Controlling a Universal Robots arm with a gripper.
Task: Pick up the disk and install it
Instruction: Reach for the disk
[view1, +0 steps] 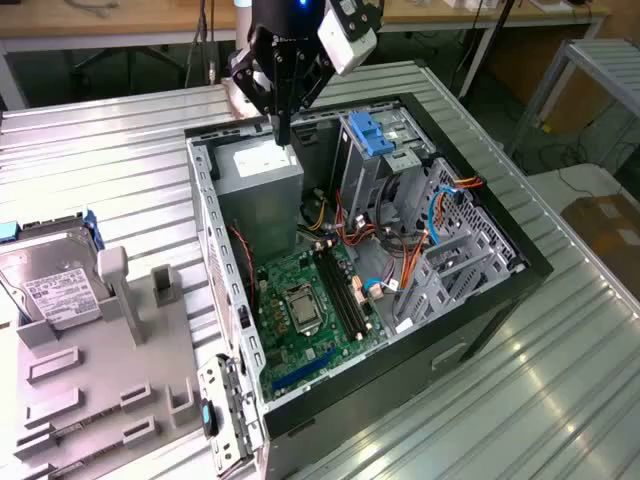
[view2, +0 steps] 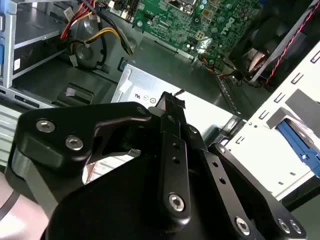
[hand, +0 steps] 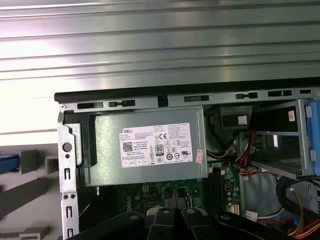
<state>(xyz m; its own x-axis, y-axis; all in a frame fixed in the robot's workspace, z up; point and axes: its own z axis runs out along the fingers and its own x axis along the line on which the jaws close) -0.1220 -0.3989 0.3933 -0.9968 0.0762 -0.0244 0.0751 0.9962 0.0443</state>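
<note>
Above the open computer case (view1: 450, 350), the claw (view1: 283, 132) hangs with its black fingers drawn together to a point, gripping nothing. Its tip sits just over the grey power-supply box (view1: 258, 180), whose white sticker faces up in the first wrist view (hand: 155, 147).

The disk (view1: 48, 285) lies well apart from the claw, outside the case toward the exterior view's left. It is a flat, silver-metal rectangle topped by a white label with black print, and blue plastic rails show along its edges. It rests tilted at the far end of a pale grey fixture (view1: 100, 370) moulded with posts and slots, and nothing is touching it.

Just beside the claw, toward the exterior view's right, a blue tab-handled bracket (view1: 372, 135) stands at the top of the drive cage. Below the claw, deeper in the case, lie the green motherboard (view1: 310, 300) and a tangle of red and orange cables (view1: 400, 250); the second wrist view shows the fingertips (view2: 172, 102) over the same box.

Case and fixture both sit on a table (view1: 120, 130) of ribbed, shiny metal sheeting. Behind the claw runs a wooden workbench (view1: 120, 20). Off the table toward the exterior view's right stand a grey metal rack (view1: 600, 60) and a cardboard box (view1: 610, 225) on the floor.
</note>
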